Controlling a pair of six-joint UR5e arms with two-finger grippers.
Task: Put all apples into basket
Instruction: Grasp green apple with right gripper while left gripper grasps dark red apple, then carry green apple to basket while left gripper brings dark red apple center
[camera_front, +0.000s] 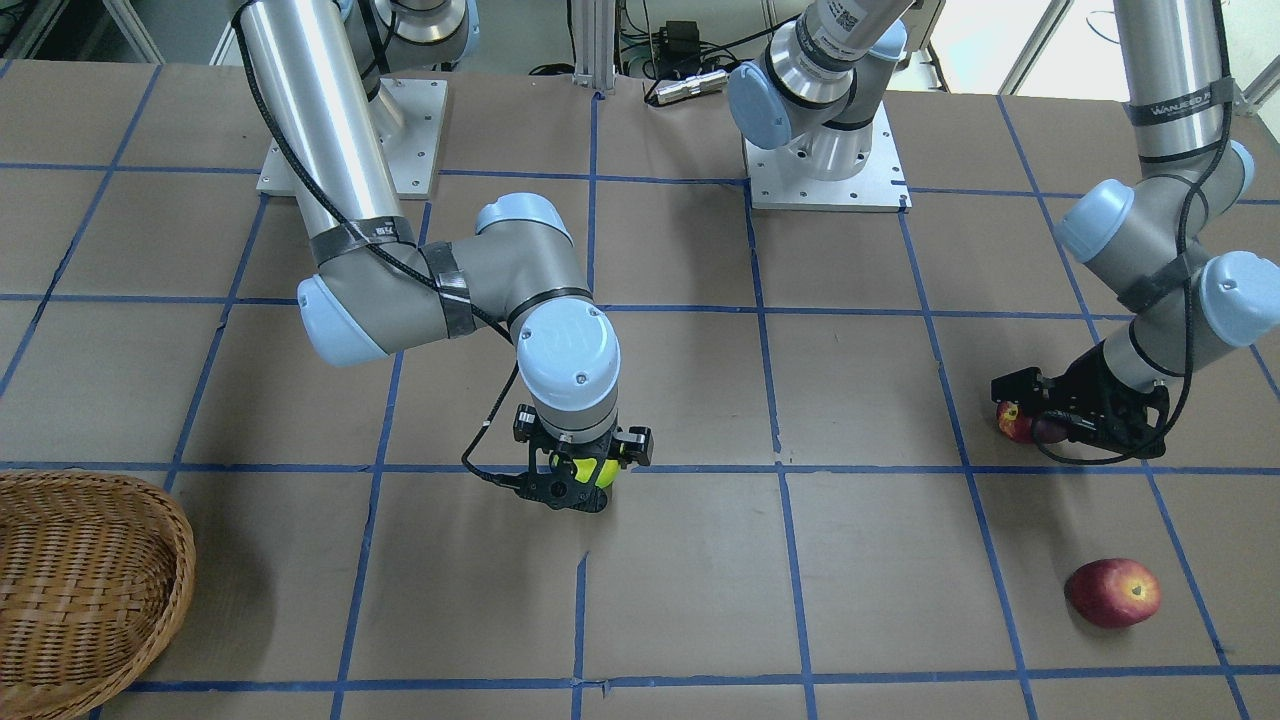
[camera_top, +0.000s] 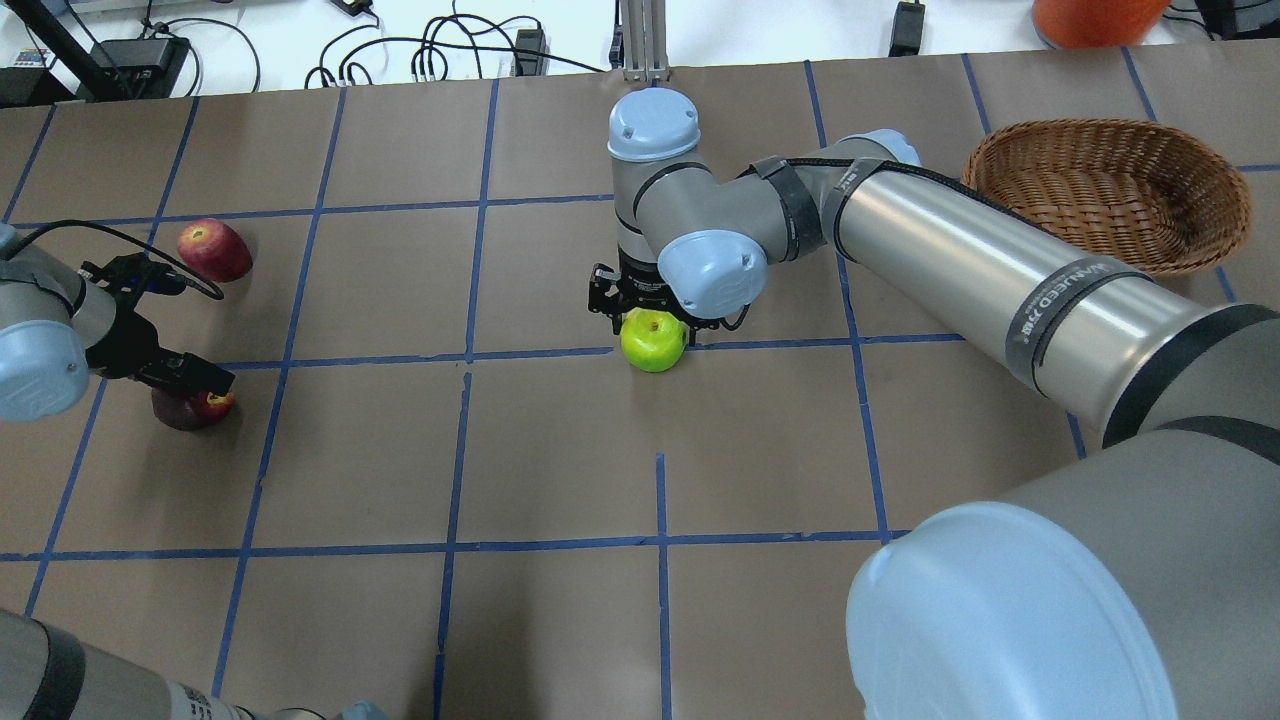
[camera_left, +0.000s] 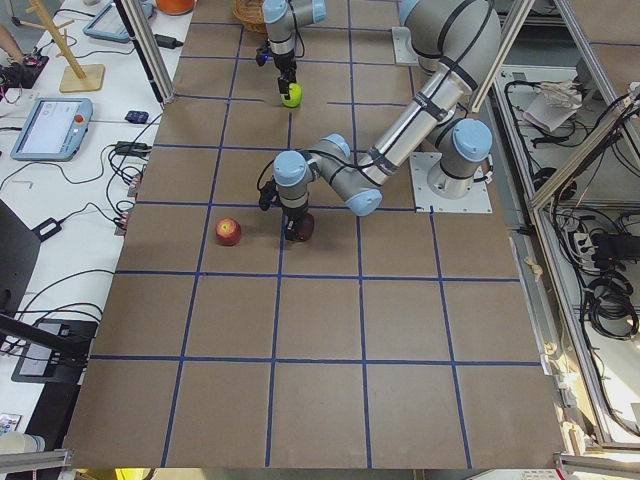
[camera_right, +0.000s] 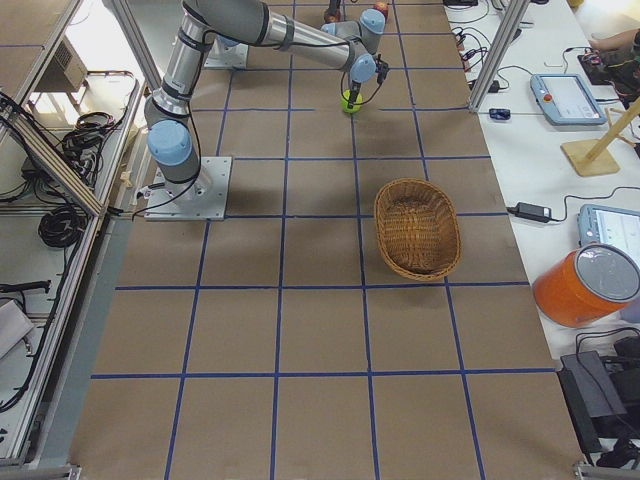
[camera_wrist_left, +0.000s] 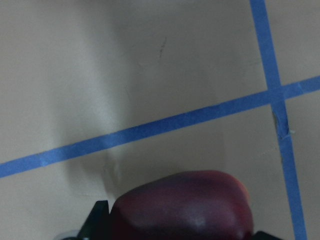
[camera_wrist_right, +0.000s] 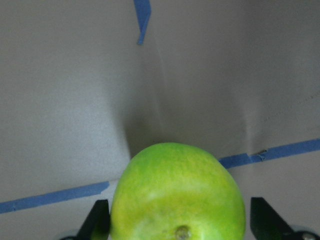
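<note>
Right pincer (camera_front: 580, 474) spread wide astride the green apple (camera_top: 653, 342); left pincer (camera_front: 1040, 425) likewise open around the dark apple (camera_wrist_left: 182, 207).

The brown paper-covered desk (camera_top: 560, 450) lies bare between the bright yellow-green apple (camera_top: 654, 342) at its middle and the oval light-brown wicker basket (camera_top: 1105, 195) in the far right corner. Only the right arm's silver forearm (camera_top: 990, 280) crosses above that stretch. The basket's mouth is open to the top. The right gripper (camera_top: 650, 318) covers the green apple from above. On the left, the red yellow-flecked apple (camera_top: 213, 250) lies free on every side, near the left gripper (camera_top: 190, 392), which caps the dark maroon apple (camera_top: 175, 412).
</note>
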